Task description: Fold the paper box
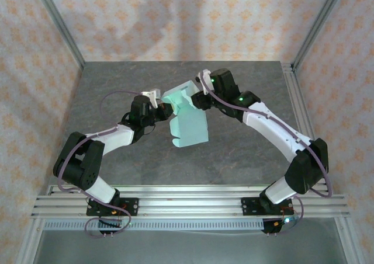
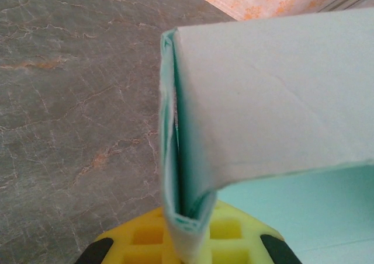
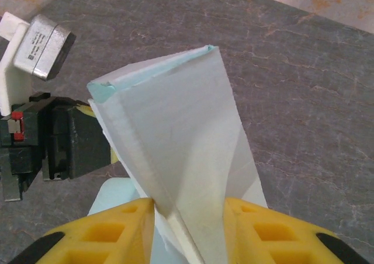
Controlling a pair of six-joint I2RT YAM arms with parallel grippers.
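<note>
Yellow fingertips point(image 2: 143, 240) of the left claw point(image 2: 187, 240) sit closest to us in the left wrist view. They are pressed together on a doubled edge of the paper box point(image 2: 274, 94). The pale mint card rises out of the pinch and bends away to the right in a broad panel. From the right wrist, the right claw point(image 3: 190, 226) has its yellow pads point(image 3: 111, 232) on either side of a creased fold of the card, which fans up and away from it. We judge that it is part open around the box rather than clamped. The dark body of the left claw shows just beyond that fold.

From above, the box is held up over the middle of the desk point(image 1: 111, 89), a little toward its far edge. As far as we can tell, it is lifted off the surface. The left claw holds its left side and the right claw is at its far right corner, so the card lies directly between them. Its long axis runs from the far edge toward the near edge. The free, unheld panel is the near end, pointing toward the arm bases.

We judge that the coming fold turns on this: only the left claw grips the far end, the right is part open, and the loose near panel has to be brought round against the held part.
</note>
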